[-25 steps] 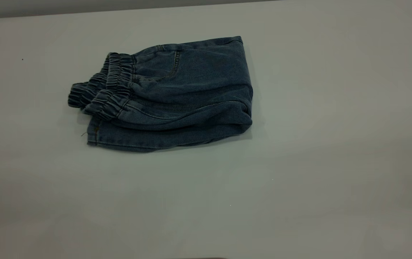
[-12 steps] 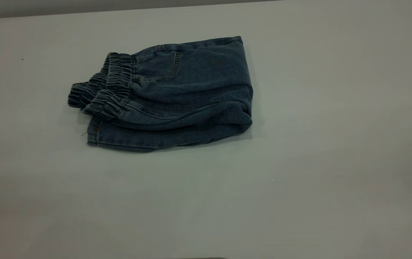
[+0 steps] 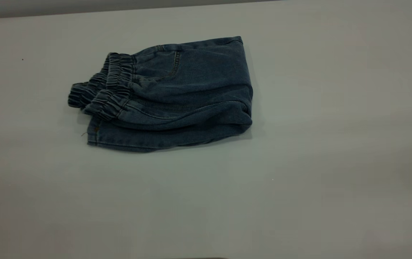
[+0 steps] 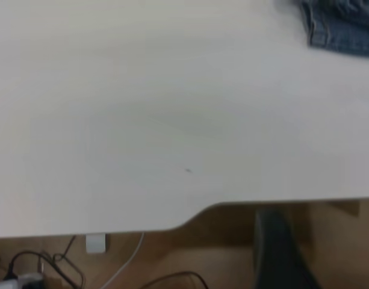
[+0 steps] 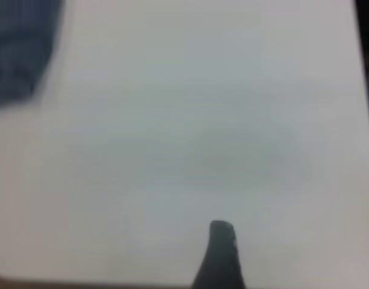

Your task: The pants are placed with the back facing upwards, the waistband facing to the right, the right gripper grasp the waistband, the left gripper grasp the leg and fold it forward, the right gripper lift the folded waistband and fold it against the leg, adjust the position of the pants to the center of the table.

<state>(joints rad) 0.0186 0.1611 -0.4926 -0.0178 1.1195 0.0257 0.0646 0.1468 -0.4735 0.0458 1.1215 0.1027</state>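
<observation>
The pants [image 3: 172, 99] lie folded into a compact bundle on the table [image 3: 299, 162], left of centre and toward the far edge in the exterior view. Their print is hidden inside the fold. The waistband [image 3: 110, 91] is gathered at the bundle's left end, so the long axis runs left to right, with the folded edge at the right. A hem [image 3: 127, 142] shows along the near side.

Neither arm appears in the exterior view. The right wrist view shows a single dark fingertip of the right gripper [image 5: 220, 256] over bare tabletop, well apart from the denim; whether its jaws are released or clenched cannot be told. A dark finger of the left gripper shows at the bottom of the left wrist view.
</observation>
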